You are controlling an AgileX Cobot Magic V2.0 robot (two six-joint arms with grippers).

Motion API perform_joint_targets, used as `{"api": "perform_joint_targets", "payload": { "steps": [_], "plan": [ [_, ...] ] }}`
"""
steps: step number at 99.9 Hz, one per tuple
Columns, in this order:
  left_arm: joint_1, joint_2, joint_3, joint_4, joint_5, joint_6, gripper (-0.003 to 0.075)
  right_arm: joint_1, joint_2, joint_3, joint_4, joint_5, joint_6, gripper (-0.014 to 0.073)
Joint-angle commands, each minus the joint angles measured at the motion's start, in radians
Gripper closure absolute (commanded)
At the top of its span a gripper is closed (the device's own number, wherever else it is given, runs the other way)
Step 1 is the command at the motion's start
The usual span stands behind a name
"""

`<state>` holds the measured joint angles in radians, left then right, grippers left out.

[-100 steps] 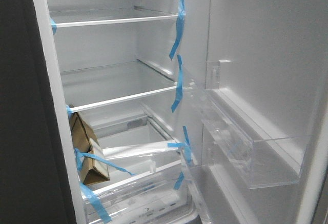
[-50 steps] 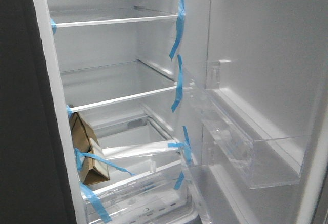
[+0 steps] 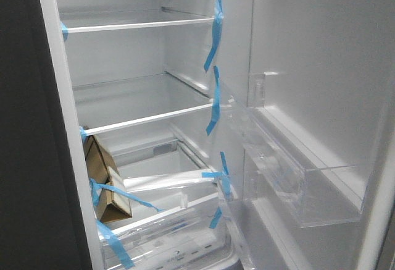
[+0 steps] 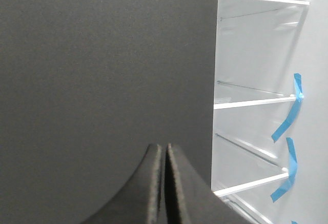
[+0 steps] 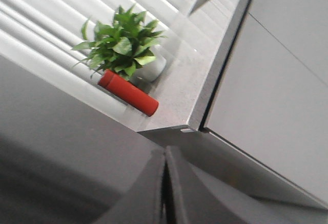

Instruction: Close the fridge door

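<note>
White plastic lining and a clear shelf bin fill the right of your front view, so the tall handleless fridge door [image 3: 321, 97] stands wide open, unclosed, while both the left fingers [image 4: 165, 183] and right fingers [image 5: 165, 188] are pressed together, holding nothing.

You find no text, label, brand, number or sign that can be read in any of the three views. In the front view, the clear plastic wrapping over the lower drawer [image 3: 179, 245] carries a few small dark marks, too blurred for you to make out. The brown cardboard box [image 3: 106, 183] beside it shows a pale panel on its face, but nothing on it is legible to you.
</note>
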<state>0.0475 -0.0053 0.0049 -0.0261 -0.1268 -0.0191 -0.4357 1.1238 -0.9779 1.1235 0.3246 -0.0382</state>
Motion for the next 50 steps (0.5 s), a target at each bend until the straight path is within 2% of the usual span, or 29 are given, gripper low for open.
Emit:
{"api": "perform_joint_targets", "payload": {
  "steps": [1,35,50],
  "plan": [
    [-0.006,-0.017,0.035,-0.004,-0.073,-0.004,0.0740,-0.005,0.001,-0.073,0.080,0.005,-0.021,0.0639],
    [-0.006,-0.017,0.035,-0.004,-0.073,-0.004,0.0740,-0.005,0.093,-0.195,0.183,0.170,-0.021,0.0639],
    [-0.006,-0.017,0.035,-0.004,-0.073,-0.004,0.0740,0.033,0.120,-0.236,0.189,0.174,-0.021,0.0639]
  ]
}}
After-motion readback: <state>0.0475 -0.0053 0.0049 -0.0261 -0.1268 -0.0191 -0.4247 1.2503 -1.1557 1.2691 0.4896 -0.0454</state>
